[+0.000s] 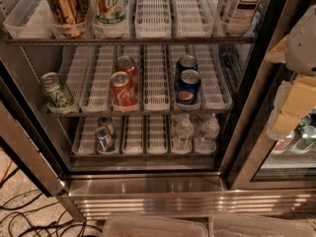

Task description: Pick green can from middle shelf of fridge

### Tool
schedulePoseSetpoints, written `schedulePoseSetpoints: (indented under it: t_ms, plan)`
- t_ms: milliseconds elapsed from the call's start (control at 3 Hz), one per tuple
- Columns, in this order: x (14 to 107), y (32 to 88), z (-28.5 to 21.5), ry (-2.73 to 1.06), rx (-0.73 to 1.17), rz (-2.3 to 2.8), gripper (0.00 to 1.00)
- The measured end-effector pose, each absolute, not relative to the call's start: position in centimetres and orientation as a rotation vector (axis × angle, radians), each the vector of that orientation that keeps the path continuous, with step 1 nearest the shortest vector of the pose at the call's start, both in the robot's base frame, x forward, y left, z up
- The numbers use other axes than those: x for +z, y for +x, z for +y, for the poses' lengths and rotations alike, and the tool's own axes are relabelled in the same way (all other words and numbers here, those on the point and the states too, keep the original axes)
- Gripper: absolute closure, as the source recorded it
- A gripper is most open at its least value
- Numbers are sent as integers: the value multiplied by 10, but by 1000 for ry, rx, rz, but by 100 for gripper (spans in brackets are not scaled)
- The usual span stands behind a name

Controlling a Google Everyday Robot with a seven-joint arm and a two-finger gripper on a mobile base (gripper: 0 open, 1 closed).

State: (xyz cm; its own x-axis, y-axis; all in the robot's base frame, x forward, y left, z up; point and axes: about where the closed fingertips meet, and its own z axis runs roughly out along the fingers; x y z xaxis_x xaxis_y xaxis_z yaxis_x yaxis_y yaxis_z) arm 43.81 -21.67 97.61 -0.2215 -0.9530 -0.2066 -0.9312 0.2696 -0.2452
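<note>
The pincer, blocky, white and pale yellow, is hanging at the 3 o'clock edge; whether it is wide or narrow cannot be told. Inside the steel-framed fridge, the cylindrical green can is standing at 9 o'clock in the leftmost slotted plastic tray of the middle shelf, its long axis near upright and its silver top leaning toward 11 o'clock.

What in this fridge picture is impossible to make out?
Camera view:
gripper, far right: cut off by the picture edge.
green can, left end of middle shelf: lettering too small to read.
rear blue can: mostly hidden by front blue can.
gold can, top shelf: top cut off by upper edge.
</note>
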Motion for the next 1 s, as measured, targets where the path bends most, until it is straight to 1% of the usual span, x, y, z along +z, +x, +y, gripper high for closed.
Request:
schedulePoseSetpoints:
  t_ms: [333, 667, 1000]
  plan:
    - [970, 440, -214, -1719, -94, 2225, 0]
    - [926, 444, -198, -1725, 3, 2212, 0]
    - [855, 449, -169, -1734, 64, 2213, 0]
